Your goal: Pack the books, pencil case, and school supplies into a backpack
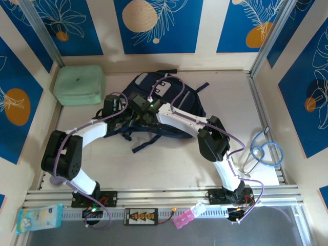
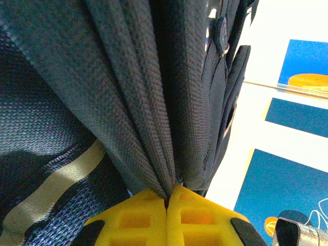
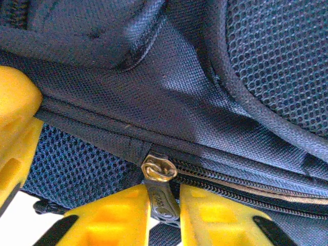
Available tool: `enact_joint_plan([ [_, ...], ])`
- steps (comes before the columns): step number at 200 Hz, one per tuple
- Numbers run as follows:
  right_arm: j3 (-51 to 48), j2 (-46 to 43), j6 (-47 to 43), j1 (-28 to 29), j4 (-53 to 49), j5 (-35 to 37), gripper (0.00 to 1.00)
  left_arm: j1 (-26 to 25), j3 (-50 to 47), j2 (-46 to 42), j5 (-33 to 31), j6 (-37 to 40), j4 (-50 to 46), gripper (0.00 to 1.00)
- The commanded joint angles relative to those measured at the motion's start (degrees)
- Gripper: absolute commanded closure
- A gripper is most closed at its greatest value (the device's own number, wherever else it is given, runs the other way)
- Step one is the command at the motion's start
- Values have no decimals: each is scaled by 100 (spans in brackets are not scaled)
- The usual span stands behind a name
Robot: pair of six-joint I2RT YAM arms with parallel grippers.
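Jaws first, left wrist view: left jaws clenched tight on a bunched fold of the backpack [image 2: 128, 77] fabric, yellow fingers [image 2: 136, 220] meeting with the cloth pinched between them; pale stripe of the front pocket runs just left of the grip

Right wrist view: right jaws set either side of the zipper pull [image 3: 161, 197], pads touching it as far as I can tell, so I read it as pinched. Metal ring of the slider sits just above the pads, and the zipper teeth to the right of it look parted

Top view: backpack lies flat mid-worktop [image 1: 154, 164], toward the far wall, grey-white patch up, straps trailing toward the arms. Both arms reach in and meet at its near-left edge. Mint-green case [image 1: 79, 84] sits in the far-left corner, apart from the backpack. Pale-blue pouch [image 1: 38, 218] lies on the near rail at front-left, well apart from the backpack. Blue-looped item [image 1: 266, 151] sits at the right edge, can't tell what it is

Progress, my read: late. Left holds the fabric taut, right is on the pull, so this is the closing step. Contents of the backpack can't be judged. Zipping it closed looks left to do
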Motion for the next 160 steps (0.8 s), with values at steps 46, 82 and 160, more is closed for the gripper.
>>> enact_joint_plan([
  [46, -917, -717, -33, -148, 74, 13, 86, -53, 50, -200, 286, 82, 321, 100],
  [82, -1538, -1096, -161, -210, 340, -197, 87, 5, 80, -148, 314, 116, 304, 100],
  [160, -1540, -1024, -880, -139, 409, -123, 70, 46, 111, -214, 289, 327, 125, 100],
])
